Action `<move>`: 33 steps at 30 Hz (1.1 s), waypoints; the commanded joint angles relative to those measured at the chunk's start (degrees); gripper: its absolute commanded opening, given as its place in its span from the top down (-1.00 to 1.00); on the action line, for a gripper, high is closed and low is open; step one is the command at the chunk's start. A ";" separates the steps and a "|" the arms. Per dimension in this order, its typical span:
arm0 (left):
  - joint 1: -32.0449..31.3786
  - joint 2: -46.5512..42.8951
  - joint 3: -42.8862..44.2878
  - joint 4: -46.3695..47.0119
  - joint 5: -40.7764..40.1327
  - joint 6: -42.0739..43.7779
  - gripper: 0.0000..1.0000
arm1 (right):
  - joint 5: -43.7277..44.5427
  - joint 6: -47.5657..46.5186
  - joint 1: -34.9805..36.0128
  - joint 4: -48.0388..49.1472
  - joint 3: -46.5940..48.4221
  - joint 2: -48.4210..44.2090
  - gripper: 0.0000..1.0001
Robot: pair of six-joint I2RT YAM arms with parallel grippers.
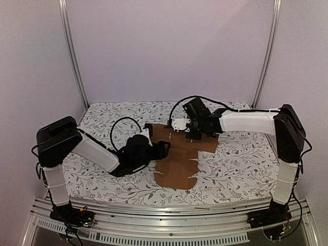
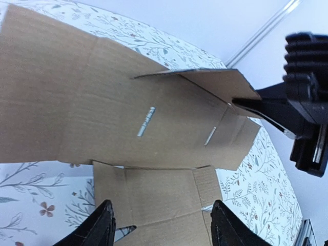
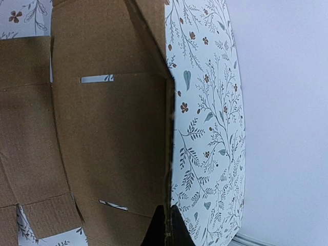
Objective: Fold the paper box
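1 flap [image 2: 215, 82] of the paper box [image 1: 177, 166], lying on the desk [image 1: 236, 164], stands raised, clamped in the right pincer [image 3: 165, 225]; the left pincer [image 2: 161, 228] hovers, spread apart. Folding looks barely begun; next, crease that flap upright.

Headcount from my remote feed: one flat brown die-cut cardboard paper box [image 1: 177, 164]. On the left wrist cam I count two narrow cuts in it, one slit [image 2: 145, 121] and a second slit [image 2: 210, 136]. Two white-and-black robot arms, left arm [image 1: 95, 151] and right arm [image 1: 246, 122], so two black two-finger grippers too: left gripper [image 1: 163, 149], right gripper [image 1: 190, 134]. One white floral-print table cover [image 1: 236, 164]. Two silver metal uprights at the back: one post [image 1: 73, 56], another post [image 1: 267, 51].
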 commanded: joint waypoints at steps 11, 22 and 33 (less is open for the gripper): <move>3.64 3.10 3.53 -12.77 1.45 -6.00 -0.35 | -0.78 2.44 0.22 -3.24 2.67 1.03 1.00; 3.14 4.82 4.21 -0.48 10.13 -1.01 -0.10 | -1.08 2.83 0.25 -3.56 2.84 1.80 1.00; 2.06 7.08 7.08 -2.02 12.71 0.57 -0.05 | -1.44 3.69 0.24 -3.81 2.60 2.60 1.00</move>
